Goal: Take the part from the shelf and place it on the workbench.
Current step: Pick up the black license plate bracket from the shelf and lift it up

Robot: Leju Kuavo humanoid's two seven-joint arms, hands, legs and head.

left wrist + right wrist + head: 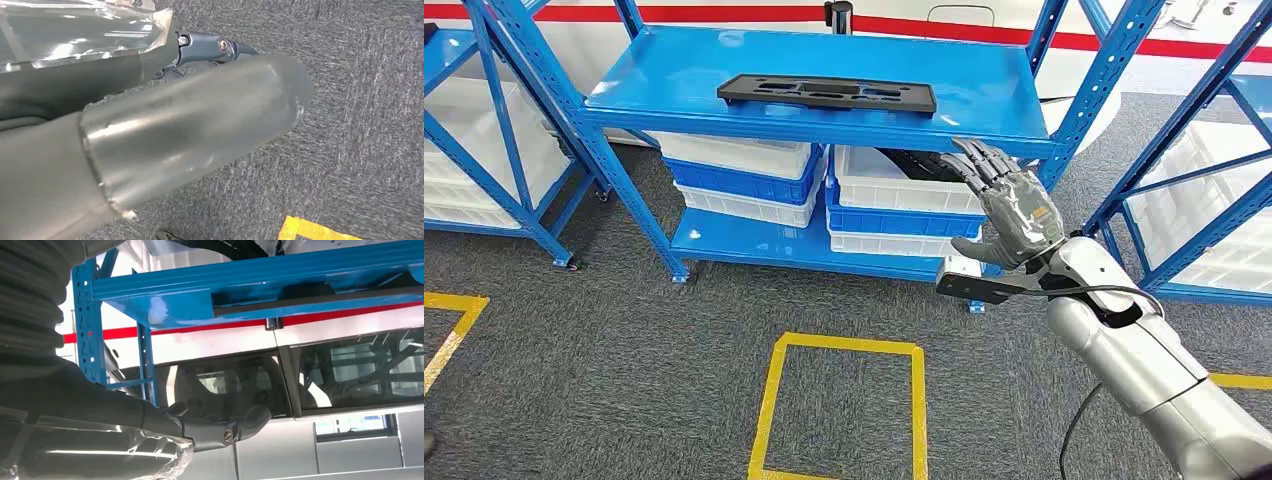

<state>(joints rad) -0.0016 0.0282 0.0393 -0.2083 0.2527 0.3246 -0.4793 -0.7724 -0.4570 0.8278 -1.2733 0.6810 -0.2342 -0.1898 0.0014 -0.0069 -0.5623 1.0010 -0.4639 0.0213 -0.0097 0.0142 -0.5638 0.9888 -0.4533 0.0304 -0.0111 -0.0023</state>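
Now lying flat on the top board of the blue shelf (674,80), near its front edge and a bit right of the middle: the long black part (826,94), with nothing touching it.

Reaching up just below and to the right of the part, past the shelf's front edge: the right hand (1012,208), holding nothing, fingers (977,160) close together and pointing up toward the shelf. Seen from the right wrist, looking at the top of the blue shelf board, upside down, with dark fingers (250,420) sticking out below it in the picture.

Hanging low by the floor, well away from the shelf: the left hand (165,130). Showing just a thick grey thumb and a bit of dark finger, so cannot tell if loose or curled.

Sitting stacked on the shelf's lower board: white and blue bins (744,178) on the left, more white and blue bins (894,208) on the right, something dark lying inside the top right one.

Lying in front of the shelf: grey carpet (624,360) with a yellow tape square (769,400) on it.

Standing on both sides of the shelf: more blue racks (1184,150) with white bins.
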